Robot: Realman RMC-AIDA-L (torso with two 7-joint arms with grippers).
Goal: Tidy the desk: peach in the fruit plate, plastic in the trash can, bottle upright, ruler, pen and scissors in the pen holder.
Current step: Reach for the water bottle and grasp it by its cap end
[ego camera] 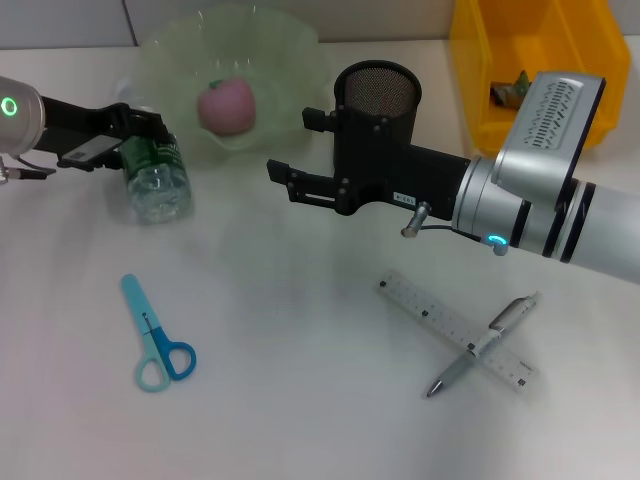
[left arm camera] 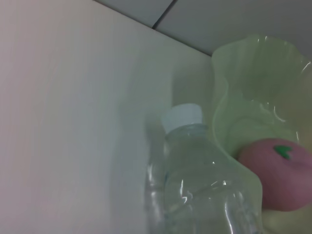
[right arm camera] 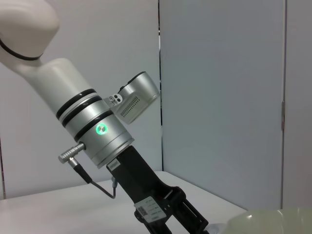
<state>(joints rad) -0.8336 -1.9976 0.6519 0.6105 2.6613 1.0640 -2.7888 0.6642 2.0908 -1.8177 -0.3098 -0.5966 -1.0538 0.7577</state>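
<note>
Upper left of the head view: my left gripper point(ego camera: 140, 135) was closed on the bottle point(ego camera: 157, 180), clamped near its neck, the body resting on the desk point(ego camera: 300, 400) just beside the fruit plate point(ego camera: 290, 45). The left wrist view showed the bottle's white cap point(left arm camera: 183, 117) close against the plate's wavy rim, with the peach point(ego camera: 226, 106) already inside the plate.

Centre of the frame: my right gripper point(ego camera: 280, 180) hung above the desk in front of the pen holder point(ego camera: 377, 95), its fingers wide apart and holding nothing.

Risks, as I judged them: the bottle was slick and nearly empty, so it could twist in the jaws or tip once released if it were not set down squarely on its base. Swinging it upright could also knock the cap or shoulder against the plate rim and shove the plate, because the two sat so close.

Lower frame: the scissors point(ego camera: 158, 338) lay at lower left; the pen point(ego camera: 485, 343) lay crossed over the ruler point(ego camera: 430, 315) at lower right, which may complicate lifting the ruler first. The trash can point(ego camera: 540, 75) stood at upper right with something inside. My right arm crossed in front of the holder, partly blocking a path to it.
</note>
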